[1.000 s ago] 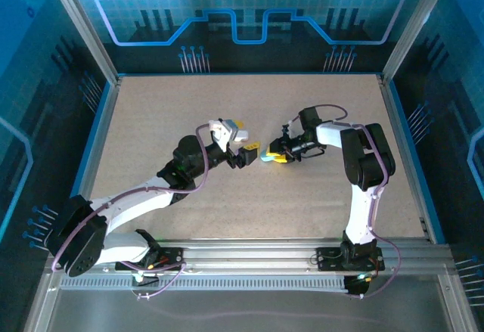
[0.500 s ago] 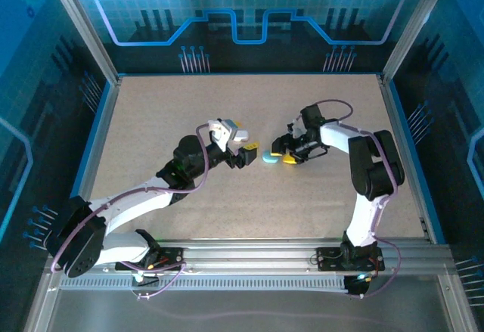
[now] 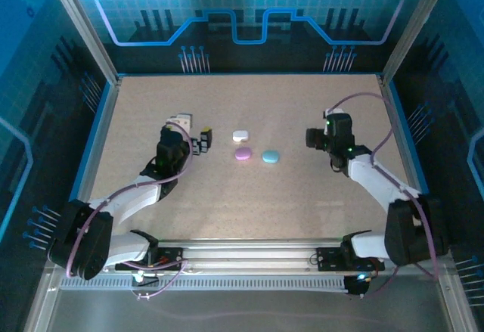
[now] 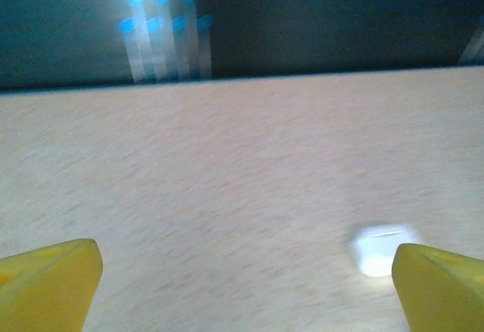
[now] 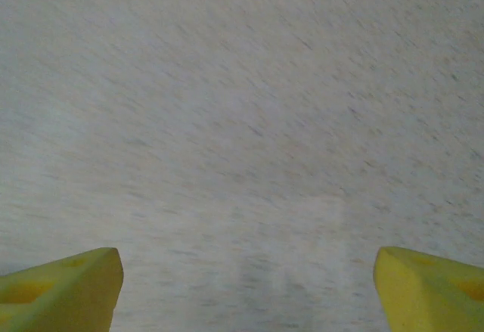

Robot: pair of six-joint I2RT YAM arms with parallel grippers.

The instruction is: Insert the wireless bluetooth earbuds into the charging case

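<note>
From the top camera, the white charging case [image 3: 240, 135], the purple charging case [image 3: 243, 153] and the teal charging case [image 3: 270, 156] lay clustered in the middle of the table [image 3: 302, 211]. They sat apart from the left gripper [image 3: 201, 141] on their left and the right gripper [image 3: 309, 137] on their right, and neither gripper held anything. In the left wrist view, the fingertips [image 4: 53, 280] stood spread wide over bare tabletop, with the white charging case blurred just beside the right-hand tip. In the right wrist view, the fingertips [image 5: 64, 285] were likewise spread wide, with speckled tabletop between them.
</note>
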